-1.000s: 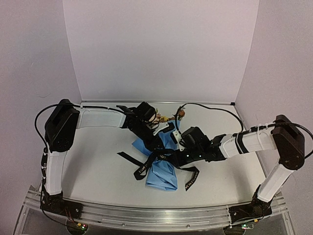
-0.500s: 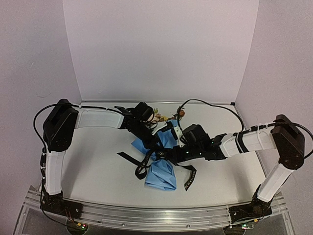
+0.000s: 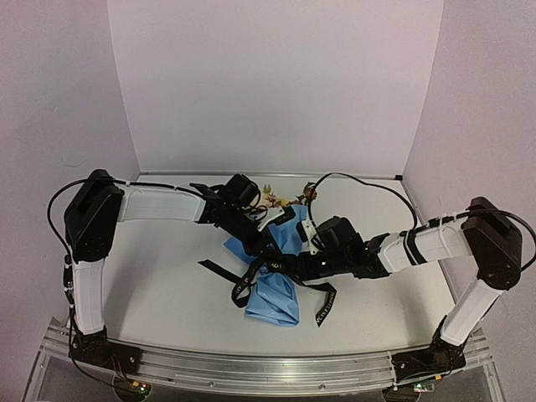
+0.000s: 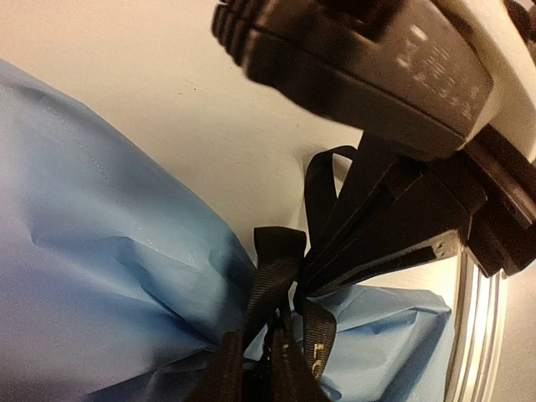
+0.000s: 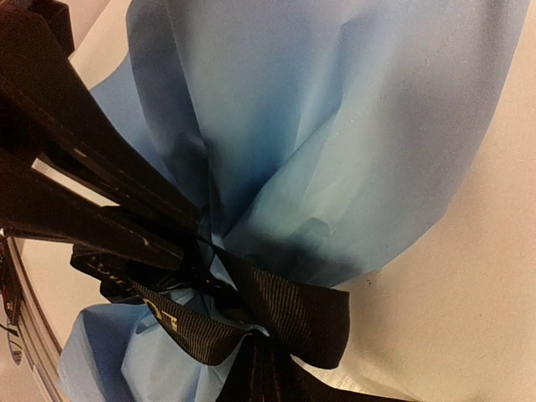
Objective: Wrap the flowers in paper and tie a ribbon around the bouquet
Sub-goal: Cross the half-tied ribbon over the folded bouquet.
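The bouquet lies mid-table, its light-blue paper [image 3: 280,300] pinched to a narrow waist. Flowers [image 3: 275,199] peek out at its far end. The black ribbon [image 3: 243,289] circles the waist, and its tails trail left and right. My left gripper [image 3: 266,255] reaches in from the upper left and is shut on a ribbon strand [image 4: 276,268] at the knot, fingers [image 4: 224,373] close together. My right gripper [image 3: 290,266] comes from the right, shut on the ribbon [image 5: 293,310] just opposite. Paper [image 4: 100,251] [image 5: 335,126] fills both wrist views.
The right arm's gripper body [image 4: 377,59] looms over the knot in the left wrist view. The left arm's dark fingers [image 5: 84,193] cross the right wrist view. A black cable [image 3: 368,188] loops at the back. A metal rail [image 3: 251,368] edges the table front.
My left gripper's jaws have closed in on the ribbon at the waist, and the left arm's elbow has swung left. The bouquet has slid slightly left. The right gripper stays shut.
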`<state>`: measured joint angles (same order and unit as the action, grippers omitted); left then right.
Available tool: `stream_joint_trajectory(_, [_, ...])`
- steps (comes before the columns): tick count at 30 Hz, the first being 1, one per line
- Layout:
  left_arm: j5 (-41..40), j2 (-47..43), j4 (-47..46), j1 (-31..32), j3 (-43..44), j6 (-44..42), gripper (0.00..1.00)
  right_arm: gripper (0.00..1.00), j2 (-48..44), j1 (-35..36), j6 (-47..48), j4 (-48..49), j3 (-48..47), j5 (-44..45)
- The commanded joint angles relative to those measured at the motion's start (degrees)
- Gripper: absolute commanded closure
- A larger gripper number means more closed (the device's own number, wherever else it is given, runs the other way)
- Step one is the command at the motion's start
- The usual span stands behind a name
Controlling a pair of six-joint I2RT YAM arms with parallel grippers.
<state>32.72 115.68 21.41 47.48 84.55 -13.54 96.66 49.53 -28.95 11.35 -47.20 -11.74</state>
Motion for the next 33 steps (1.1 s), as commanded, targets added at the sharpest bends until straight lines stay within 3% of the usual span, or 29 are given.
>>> stream_joint_trajectory(1, [1.1, -1.9, -2.2, 0.1, 1.1, 0.1, 0.82, 1.00, -0.2, -0.1, -0.8, 2.7, 0.5, -1.1])
stream_joint_trajectory(10, [0.0, 2.1, 0.5, 0.1, 5.8, -1.1, 0.66, 1.00, -2.0, -0.1, 0.5, 2.9, 2.3, 0.0])
stream_joint_trajectory(23, [-1.4, 5.7, 3.5, 0.9, 7.5, -2.0, 0.65, 1.00, -1.7, -0.1, 2.4, 5.7, 3.2, 0.4])
stream_joint_trajectory(25, [-1.5, 5.8, 3.4, 1.0, 7.6, -2.0, 0.68, 1.00, -1.7, -0.1, 2.9, 5.9, 3.2, 0.5])
stream_joint_trajectory(33, [-0.9, 2.7, 1.3, 0.9, 5.7, -1.9, 0.96, 1.00, -1.0, -0.1, 3.1, 7.1, 2.7, 0.9])
